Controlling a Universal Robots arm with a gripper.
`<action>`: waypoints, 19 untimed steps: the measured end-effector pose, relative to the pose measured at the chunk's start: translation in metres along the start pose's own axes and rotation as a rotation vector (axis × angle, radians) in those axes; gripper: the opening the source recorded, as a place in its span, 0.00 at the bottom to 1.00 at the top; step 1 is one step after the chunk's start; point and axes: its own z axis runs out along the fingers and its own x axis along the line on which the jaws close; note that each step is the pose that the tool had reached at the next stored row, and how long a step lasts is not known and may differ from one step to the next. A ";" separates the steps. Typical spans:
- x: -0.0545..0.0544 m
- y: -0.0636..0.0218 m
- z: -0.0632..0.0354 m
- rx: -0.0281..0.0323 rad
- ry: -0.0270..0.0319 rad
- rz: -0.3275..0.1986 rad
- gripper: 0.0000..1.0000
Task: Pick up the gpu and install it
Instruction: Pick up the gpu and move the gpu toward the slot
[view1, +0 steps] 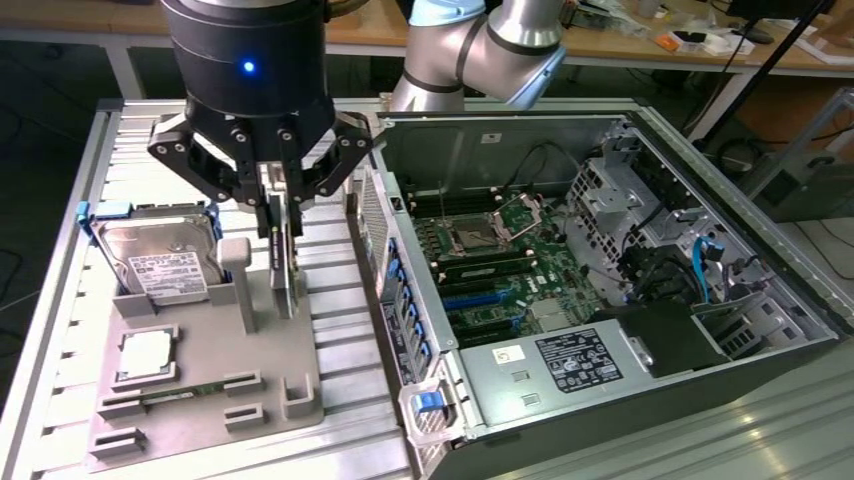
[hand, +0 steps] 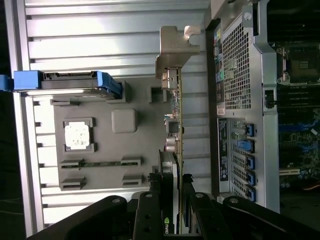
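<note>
The gpu (view1: 283, 270) is a slim, long card seen edge-on, standing upright on its long edge with the gripper (view1: 280, 205) clamped on its upper edge. Its thin board carries small components and ends in a silver metal bracket (hand: 172, 50). It stands over the grey holder tray (view1: 214, 345), between the hard drive (view1: 154, 265) and the open computer case (view1: 461, 150); I cannot tell whether it touches the tray.
</note>
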 end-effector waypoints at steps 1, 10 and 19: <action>0.000 0.0000 -0.0011 0.0001 0.0001 0.000 0.27; 0.000 0.0002 -0.0116 0.0000 0.0000 0.000 0.27; -0.001 0.0004 -0.0245 0.0001 0.0001 0.000 0.27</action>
